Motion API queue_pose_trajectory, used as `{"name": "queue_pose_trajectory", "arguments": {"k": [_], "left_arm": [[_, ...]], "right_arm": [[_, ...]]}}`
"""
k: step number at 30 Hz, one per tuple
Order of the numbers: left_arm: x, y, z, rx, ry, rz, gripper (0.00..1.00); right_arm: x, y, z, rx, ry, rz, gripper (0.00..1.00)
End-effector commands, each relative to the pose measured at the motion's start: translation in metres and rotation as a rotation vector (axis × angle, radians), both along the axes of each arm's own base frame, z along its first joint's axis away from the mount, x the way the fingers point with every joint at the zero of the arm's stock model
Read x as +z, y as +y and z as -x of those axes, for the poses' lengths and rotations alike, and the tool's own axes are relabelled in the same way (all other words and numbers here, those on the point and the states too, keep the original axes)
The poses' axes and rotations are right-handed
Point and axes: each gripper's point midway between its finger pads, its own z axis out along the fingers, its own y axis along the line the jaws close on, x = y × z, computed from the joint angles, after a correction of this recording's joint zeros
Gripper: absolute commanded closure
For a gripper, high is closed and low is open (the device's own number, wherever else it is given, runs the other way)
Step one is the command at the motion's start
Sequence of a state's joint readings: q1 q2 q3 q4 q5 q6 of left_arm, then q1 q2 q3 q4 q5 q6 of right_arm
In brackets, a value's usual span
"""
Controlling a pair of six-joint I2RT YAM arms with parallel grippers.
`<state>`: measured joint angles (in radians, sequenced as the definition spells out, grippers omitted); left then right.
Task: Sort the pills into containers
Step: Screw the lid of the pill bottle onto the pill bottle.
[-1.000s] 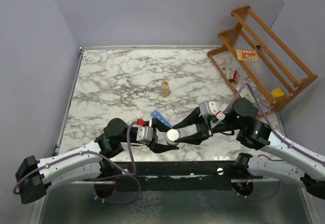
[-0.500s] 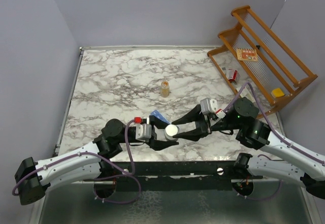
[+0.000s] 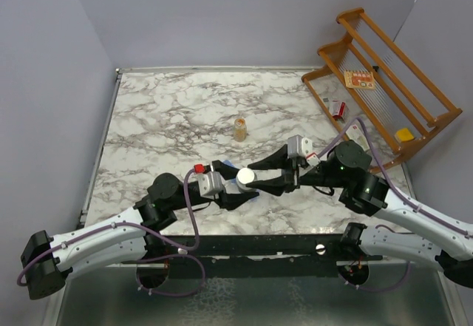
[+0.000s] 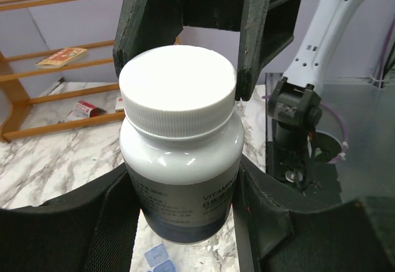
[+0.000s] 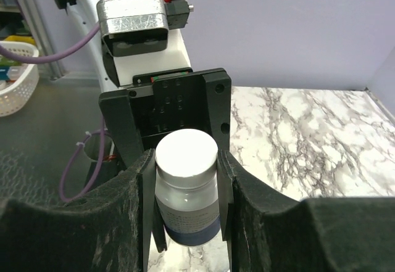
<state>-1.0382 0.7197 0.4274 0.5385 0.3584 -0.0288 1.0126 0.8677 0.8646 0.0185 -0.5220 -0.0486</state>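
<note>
Two hands meet on one white-capped bottle point(image 4: 179, 161), held up off the marble bench point(image 3: 162, 119). My left hand point(image 4: 185, 219) pinches the bottle's body, with a finger snug on each side. My right hand point(image 5: 186, 161) comes in from the opposite side, its fingers pressed against the cap point(image 4: 177, 84) with no gap showing. The containers point(image 4: 157, 261), a blue strip, lie on the bench directly beneath the bottle and are mostly hidden by it. A small amber bottle point(image 3: 240, 128) stands well beyond the bottle, farther from me. I judge the next step is twisting the cap off. If my left grip slips, the whole bottle will turn with the cap. If the cap lets go suddenly while the bottle is tilted, pills could spill past the strip
</note>
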Motion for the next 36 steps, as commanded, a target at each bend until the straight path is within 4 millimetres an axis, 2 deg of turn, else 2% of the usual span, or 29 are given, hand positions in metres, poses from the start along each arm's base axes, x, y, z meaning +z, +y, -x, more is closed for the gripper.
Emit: {"name": "queue_pose_trajectory", "arguments": {"k": [1, 18, 26, 36], "left_arm": [[0.049, 0.014, -0.015, 0.113, -0.066, 0.157, 1.0], [0.075, 0.031, -0.04, 0.282, -0.083, 0.257, 1.0], [0.087, 0.042, -0.054, 0.38, -0.09, 0.318, 1.0], [0.093, 0.042, -0.075, 0.475, -0.089, 0.341, 1.0]], "right_arm": [[-0.056, 0.002, -0.013, -0.064, 0.076, 0.153, 0.78], [-0.079, 0.006, -0.045, -0.218, 0.093, 0.177, 0.84], [-0.099, 0.008, -0.074, -0.359, 0.111, 0.21, 0.89], [-0.117, 0.009, -0.11, -0.541, 0.13, 0.219, 0.91]]}}
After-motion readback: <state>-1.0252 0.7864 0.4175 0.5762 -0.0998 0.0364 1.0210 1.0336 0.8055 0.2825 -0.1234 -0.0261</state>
